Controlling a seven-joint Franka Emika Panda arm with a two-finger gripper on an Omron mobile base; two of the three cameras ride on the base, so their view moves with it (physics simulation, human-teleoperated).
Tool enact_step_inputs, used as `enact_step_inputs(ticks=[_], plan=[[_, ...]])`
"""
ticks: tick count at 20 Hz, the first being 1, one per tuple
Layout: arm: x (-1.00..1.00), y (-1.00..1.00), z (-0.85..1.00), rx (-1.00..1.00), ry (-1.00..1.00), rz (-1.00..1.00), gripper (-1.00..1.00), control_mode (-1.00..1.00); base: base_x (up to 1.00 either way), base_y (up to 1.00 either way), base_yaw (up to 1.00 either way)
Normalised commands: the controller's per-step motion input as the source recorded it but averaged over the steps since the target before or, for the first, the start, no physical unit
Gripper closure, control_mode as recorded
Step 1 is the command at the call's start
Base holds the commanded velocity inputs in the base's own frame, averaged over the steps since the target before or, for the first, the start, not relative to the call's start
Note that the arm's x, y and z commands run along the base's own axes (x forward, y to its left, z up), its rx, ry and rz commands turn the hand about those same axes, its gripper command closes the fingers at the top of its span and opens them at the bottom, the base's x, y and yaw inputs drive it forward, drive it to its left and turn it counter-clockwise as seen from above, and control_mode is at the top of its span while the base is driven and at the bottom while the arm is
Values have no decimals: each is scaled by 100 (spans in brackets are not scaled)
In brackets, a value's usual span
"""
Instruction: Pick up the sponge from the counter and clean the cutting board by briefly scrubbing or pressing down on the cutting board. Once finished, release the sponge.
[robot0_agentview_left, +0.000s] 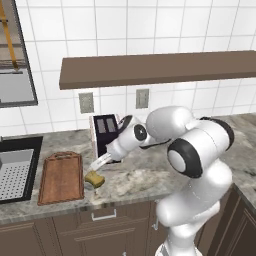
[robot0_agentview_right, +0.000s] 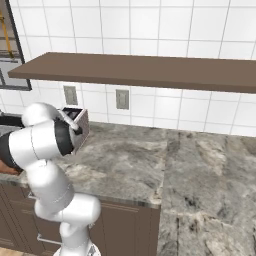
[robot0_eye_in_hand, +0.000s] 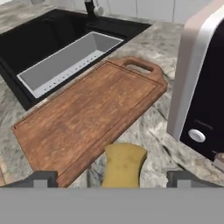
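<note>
The sponge (robot0_agentview_left: 94, 178) lay on the counter (robot0_agentview_left: 150, 180), just beside the long edge of the cutting board (robot0_agentview_left: 61, 177) and not on it. In my hand view it sat between my two fingertips, and my gripper (robot0_eye_in_hand: 112, 178) stood wide open around it — nothing held. The board was bare reddish wood with its handle slot toward the wall. Past it the black sink (robot0_agentview_left: 22, 147) held a grey perforated tray (robot0_agentview_left: 15, 177). The toaster (robot0_agentview_left: 103, 132) stood close on the sponge's other side, near the tiled wall (robot0_agentview_left: 125, 30). The marbled stone ran on to my right and turned a corner — a brown shelf (robot0_agentview_right: 145, 70) hung over it, with two outlets (robot0_agentview_left: 142, 98) in the tiles below. Dark cabinets (robot0_agentview_left: 105, 232) sat under the worktop.
</note>
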Motion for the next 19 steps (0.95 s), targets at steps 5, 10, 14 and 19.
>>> enact_step_inputs(ticks=[5, 10, 14, 19], plan=[[-16, 0, 100, 0, 0, 0, -100, -100, 0, 0, 0], [-9, 0, 100, -1, 0, 0, -100, -100, 0, 0, 0], [-3, 0, 100, -3, 0, 0, -100, -100, 0, 0, 0], [0, 0, 100, -4, 0, 0, -100, -100, 0, 0, 0]])
